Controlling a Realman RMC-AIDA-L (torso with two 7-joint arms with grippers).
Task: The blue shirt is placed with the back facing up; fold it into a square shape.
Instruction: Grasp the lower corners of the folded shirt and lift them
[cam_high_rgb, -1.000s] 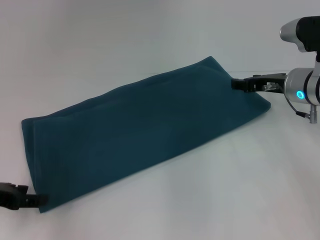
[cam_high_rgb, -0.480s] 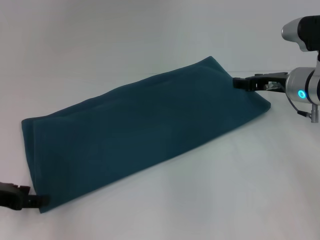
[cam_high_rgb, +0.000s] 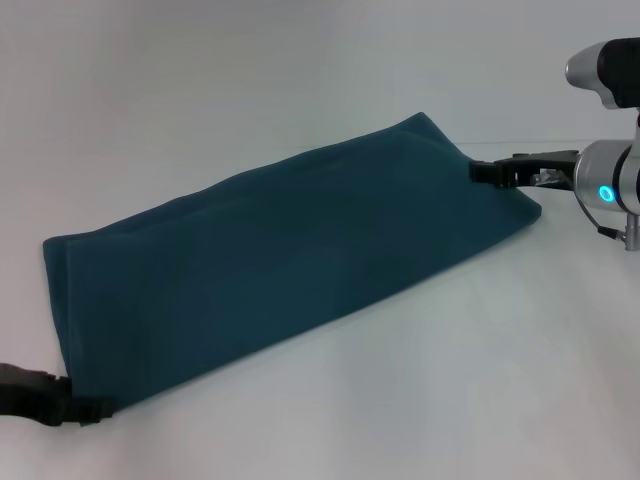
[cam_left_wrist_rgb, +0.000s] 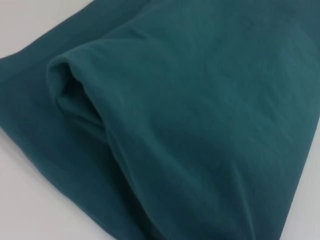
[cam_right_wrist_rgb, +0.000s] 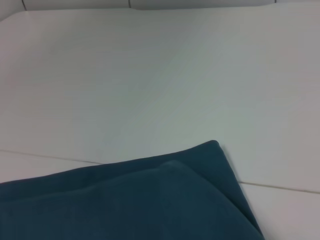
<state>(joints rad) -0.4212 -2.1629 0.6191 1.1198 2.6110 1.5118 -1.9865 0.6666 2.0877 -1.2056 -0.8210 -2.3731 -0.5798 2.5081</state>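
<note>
Across the white worktop (cam_high_rgb: 300, 90) the shirt (cam_high_rgb: 280, 260) lies as a long, narrow band running diagonally from the robot's near left to its far right; no sleeves or collar show in the head view, so the lengthwise folds appear already made. The left wrist view shows the shirt (cam_left_wrist_rgb: 200, 125) close up, with several soft layers stacked and a rounded fold edge open like a pocket, which supports the judgement that the cloth is at least doubled over. The right wrist view shows the far end of the shirt (cam_right_wrist_rgb: 150, 200) as a neat layered corner resting flat on the worktop (cam_right_wrist_rgb: 150, 75). The left hand (cam_high_rgb: 85, 410) sits low at the near-left corner of the band, its tips at the cloth edge; whether it is wide, narrow or pinching fabric cannot be told. The right hand (cam_high_rgb: 490, 171) reaches in from the right, its dark tips touching the far end's upper edge; its state likewise cannot be told, since the fingers merge into one dark shape against the cloth. Judged against the task, roughly the first half looks done: the shirt is reduced to a strip. What remains is to shorten that strip, bringing one end over toward the other, perhaps more than once, until the outline is about square, and then to flatten the layers so that the edges line up.
</note>
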